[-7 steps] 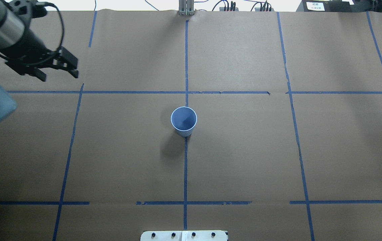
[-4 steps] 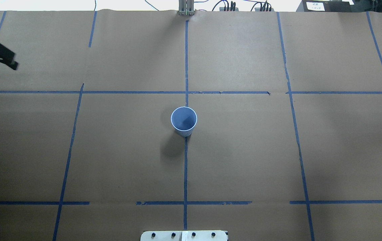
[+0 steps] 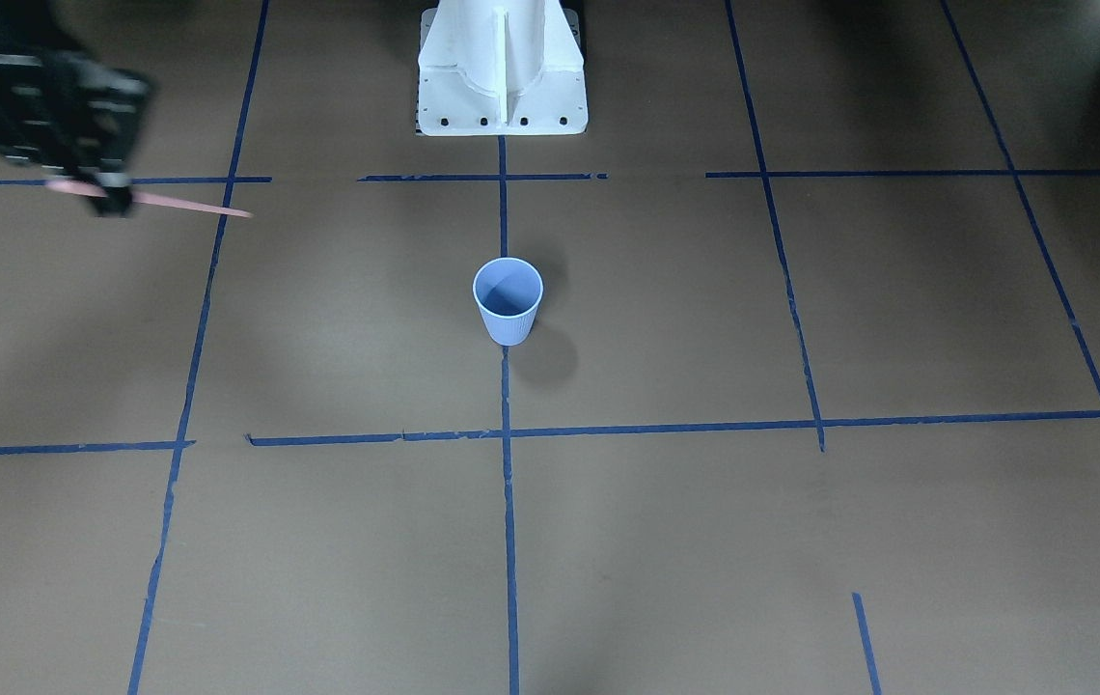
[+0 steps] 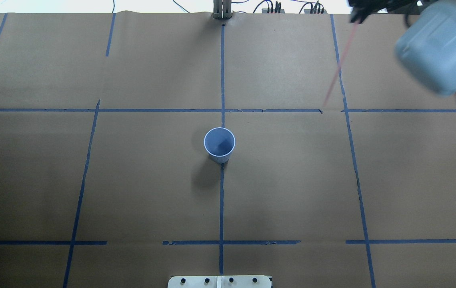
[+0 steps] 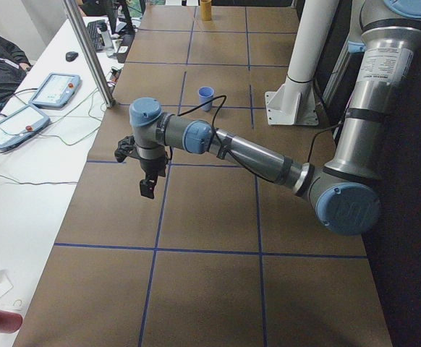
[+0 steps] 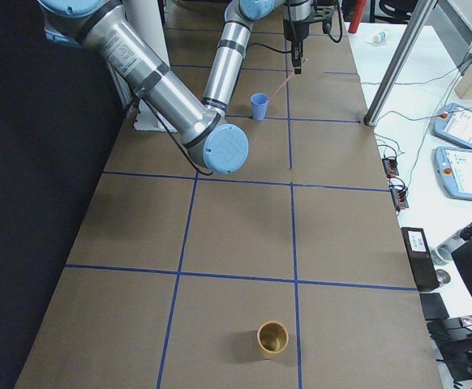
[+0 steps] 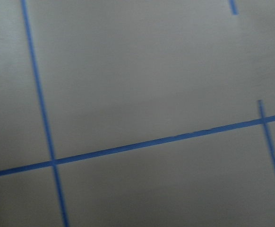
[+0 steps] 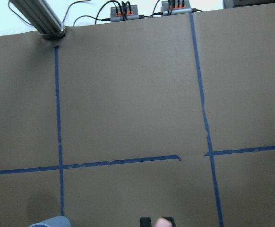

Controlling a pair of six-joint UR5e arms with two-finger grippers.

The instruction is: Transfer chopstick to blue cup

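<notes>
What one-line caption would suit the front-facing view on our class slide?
Right gripper holds a thin pink chopstick, well apart from the upright blue ribbed cup.

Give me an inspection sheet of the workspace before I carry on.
Surface: brown paper-covered table, blue tape grid, flat.
Job's things: thin pink chopstick held in the air; ribbed blue paper cup upright at the centre, no chopstick inside.
Clutter: tan cup upright near the table's right end.
Grippers: right gripper shut on the chopstick, off to the cup's side; left gripper above bare table, fully open.
Cables: black cables plugged in at the far edge.
Surroundings: teach pendants on a white side bench.
</notes>
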